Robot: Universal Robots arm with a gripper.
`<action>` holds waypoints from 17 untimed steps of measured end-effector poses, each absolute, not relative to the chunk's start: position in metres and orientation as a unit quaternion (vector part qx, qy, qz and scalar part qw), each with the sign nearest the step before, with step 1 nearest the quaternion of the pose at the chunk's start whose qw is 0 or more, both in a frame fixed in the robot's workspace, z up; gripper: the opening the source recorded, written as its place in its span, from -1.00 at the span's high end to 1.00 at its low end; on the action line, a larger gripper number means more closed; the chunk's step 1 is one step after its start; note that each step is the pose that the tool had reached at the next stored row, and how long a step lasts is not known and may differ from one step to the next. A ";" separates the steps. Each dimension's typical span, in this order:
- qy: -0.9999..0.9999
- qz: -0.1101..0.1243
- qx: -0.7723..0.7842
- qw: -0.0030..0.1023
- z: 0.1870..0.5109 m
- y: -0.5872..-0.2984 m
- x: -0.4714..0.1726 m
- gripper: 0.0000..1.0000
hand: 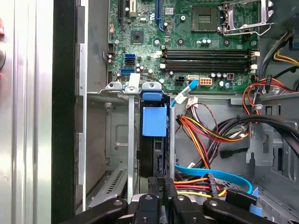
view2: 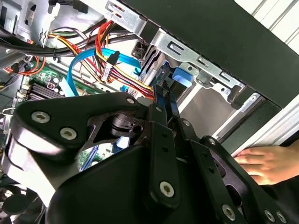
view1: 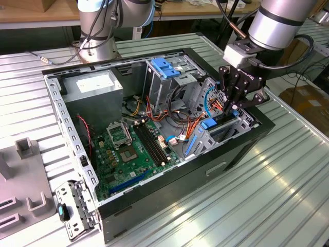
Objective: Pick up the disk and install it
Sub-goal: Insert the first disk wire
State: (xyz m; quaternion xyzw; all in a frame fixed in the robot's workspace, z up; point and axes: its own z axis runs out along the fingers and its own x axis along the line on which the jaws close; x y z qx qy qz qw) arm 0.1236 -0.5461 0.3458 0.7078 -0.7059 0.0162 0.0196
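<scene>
Disk (hand: 154,135) stands on edge in a drive bay slot of the open computer case (view1: 241,141) on the bench, its end held between the claw's (hand: 161,186) narrowed fingers.

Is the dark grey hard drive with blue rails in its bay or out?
In: the hard drive stands edge-up in the metal bay, the pincer at its end.
</scene>
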 end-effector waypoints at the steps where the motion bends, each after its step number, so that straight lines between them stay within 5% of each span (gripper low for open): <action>1: -0.707 0.016 0.707 0.020 0.346 -0.546 0.124 0.66; 17: -0.699 0.016 0.714 0.020 0.347 -0.546 0.124 0.66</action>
